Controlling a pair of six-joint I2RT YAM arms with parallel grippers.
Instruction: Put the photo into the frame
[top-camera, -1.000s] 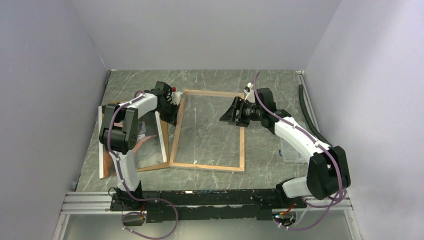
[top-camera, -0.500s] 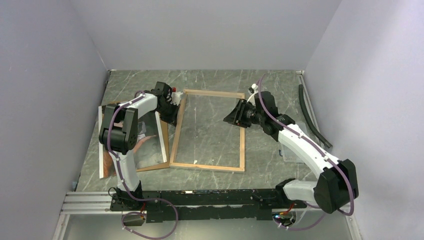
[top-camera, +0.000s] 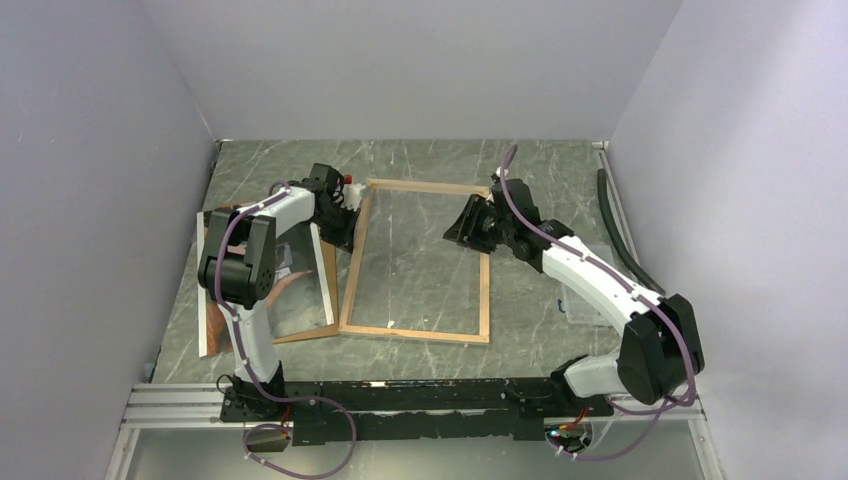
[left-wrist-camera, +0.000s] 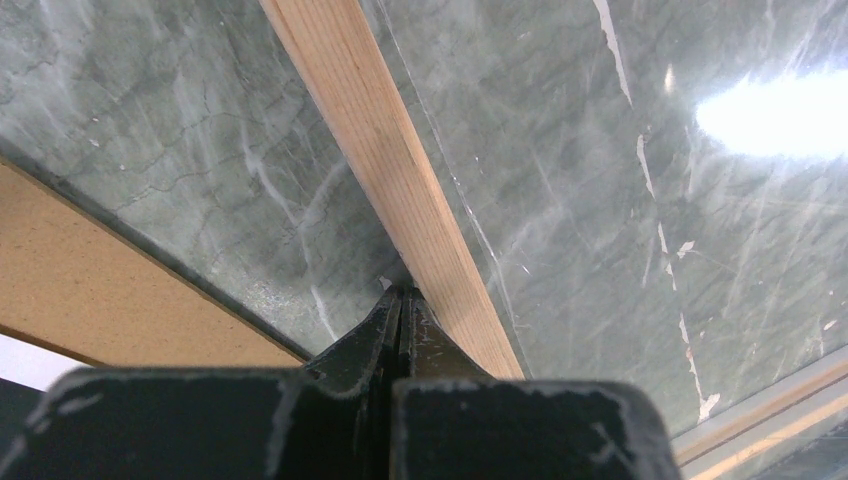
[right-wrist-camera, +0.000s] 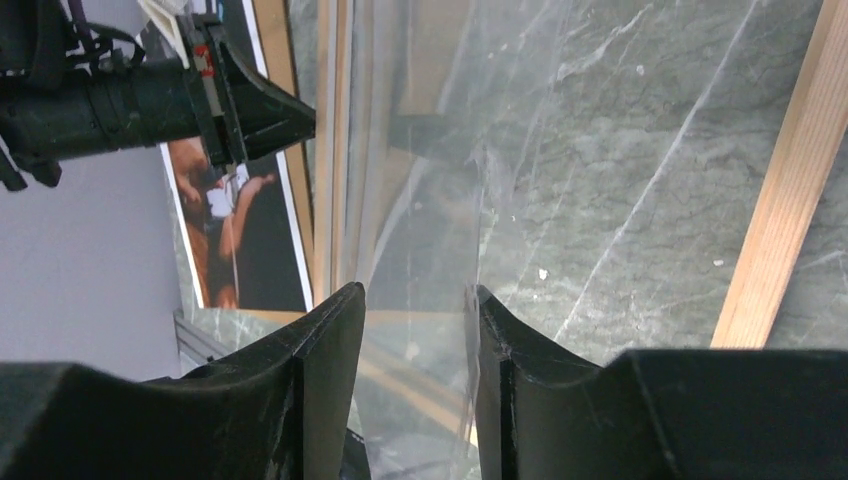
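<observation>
Frame (top-camera: 415, 333): lies flat on the marble table (top-camera: 540, 160), pale wood back up. Long axis runs from the arms' side toward the far wall, short rails near and far.

Photo (top-camera: 300, 290): lies face up just left of the frame, on a brown backing board (left-wrist-camera: 100, 290). Long axis runs much the same way. Partly hidden under the left arm.

Left gripper (left-wrist-camera: 400, 296): clenched on nothing, tips pressed against the outer edge of the frame's left rail.

Right gripper (right-wrist-camera: 417, 300): fingers parted, hovers over the far right part of the frame. Edge of a clear sheet (right-wrist-camera: 420, 200) shows in the gap; contact impossible to tell.
</observation>
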